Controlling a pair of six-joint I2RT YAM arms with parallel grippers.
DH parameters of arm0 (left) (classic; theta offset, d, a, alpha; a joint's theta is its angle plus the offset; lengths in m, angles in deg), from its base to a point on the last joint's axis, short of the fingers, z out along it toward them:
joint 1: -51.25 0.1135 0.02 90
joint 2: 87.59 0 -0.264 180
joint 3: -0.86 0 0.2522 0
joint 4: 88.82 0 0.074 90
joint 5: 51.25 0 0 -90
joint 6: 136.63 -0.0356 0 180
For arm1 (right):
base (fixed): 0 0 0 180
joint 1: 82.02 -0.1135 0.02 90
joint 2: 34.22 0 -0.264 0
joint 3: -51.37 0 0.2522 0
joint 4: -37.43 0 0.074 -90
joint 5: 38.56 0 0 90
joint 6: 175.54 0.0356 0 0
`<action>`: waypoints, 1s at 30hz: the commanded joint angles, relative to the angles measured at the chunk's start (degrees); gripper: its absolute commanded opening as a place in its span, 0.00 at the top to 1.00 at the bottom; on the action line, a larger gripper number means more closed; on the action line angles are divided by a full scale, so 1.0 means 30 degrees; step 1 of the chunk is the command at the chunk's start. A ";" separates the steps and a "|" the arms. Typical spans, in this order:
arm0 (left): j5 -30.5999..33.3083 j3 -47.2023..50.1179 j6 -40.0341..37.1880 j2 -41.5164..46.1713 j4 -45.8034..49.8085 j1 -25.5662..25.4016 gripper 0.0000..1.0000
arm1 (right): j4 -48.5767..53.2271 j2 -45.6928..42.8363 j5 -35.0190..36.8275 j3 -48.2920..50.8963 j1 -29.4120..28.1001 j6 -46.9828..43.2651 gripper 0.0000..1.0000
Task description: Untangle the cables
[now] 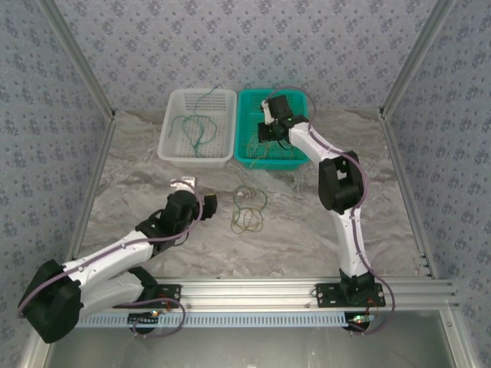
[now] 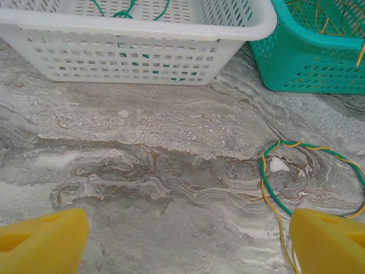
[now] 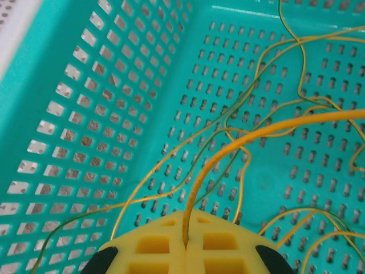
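Cable strand (image 3: 228, 147), yellow, is clamped between my right fingers (image 3: 154, 245); it rises from their seam and arcs rightward inside the teal basket (image 3: 68, 114). My left fingers (image 2: 40, 240) stand wide apart above the tabletop (image 2: 142, 125), with a green-yellow coil (image 2: 266, 184) lying flat just beside them.

Left basket (image 1: 196, 156) beside right basket (image 1: 265, 161), far on table (image 1: 138, 176), cables (image 1: 196, 126) in both, cable coil (image 1: 248, 209) before them

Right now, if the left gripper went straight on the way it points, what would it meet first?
Likely the white basket's front wall, beyond bare tabletop; if the open left gripper tilts down, the tabletop first. The green-and-yellow cable loop lies right of its line.
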 commanded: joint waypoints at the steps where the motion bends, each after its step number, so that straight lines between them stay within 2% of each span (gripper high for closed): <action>1: 0.0069 -0.1060 -0.0321 -0.0469 -0.0506 -0.0019 0.09 | 0.1538 -0.1139 0.0686 -0.1836 0.0031 -0.0566 0.71; 2: 0.0099 -0.1118 -0.0302 -0.0615 -0.0555 0.0030 0.09 | 0.1911 -0.1443 0.0892 -0.2055 0.0012 -0.0590 0.57; 4: 0.0096 -0.1291 -0.0320 -0.0913 -0.0588 0.0163 0.09 | 0.2596 -0.2285 0.1717 -0.2396 -0.0125 -0.0683 0.37; 7: -0.0254 -0.1598 -0.0287 -0.1312 -0.0615 0.0496 0.08 | 0.3550 -0.4015 0.2671 -0.1806 -0.0432 -0.1039 0.14; 11: -0.1235 -0.2032 -0.0130 -0.1718 -0.0614 0.1311 0.08 | 0.3173 -0.6828 0.3963 0.0555 -0.0935 -0.1054 0.08; 14: -0.1684 -0.2187 -0.0200 -0.1717 -0.0572 0.1797 0.08 | 0.2760 -0.9224 0.3934 0.2846 -0.1071 -0.0443 0.07; 17: -0.2010 -0.2273 -0.0330 -0.1612 -0.0293 0.2156 0.08 | 0.0724 -1.2325 0.3356 0.6475 -0.1297 0.0677 0.07; 22: -0.3468 -0.2421 -0.0535 -0.1688 0.0668 0.2246 0.05 | -0.4195 -1.7830 0.1085 1.5778 -0.2098 0.3224 0.13; 25: -0.5219 -0.2376 -0.0751 -0.2121 0.1192 0.2041 0.03 | -0.5184 -1.9562 0.0431 2.0315 -0.2604 0.4776 0.19; 28: -0.5810 -0.2480 -0.1067 -0.2929 0.1834 0.1272 0.03 | -0.5606 -2.0305 0.0273 2.3063 -0.2996 0.6490 0.29; 30: -0.5837 -0.2534 -0.1210 -0.3694 0.1899 0.0700 0.05 | -0.5712 -2.0094 -0.0001 2.3932 -0.3109 0.7326 0.31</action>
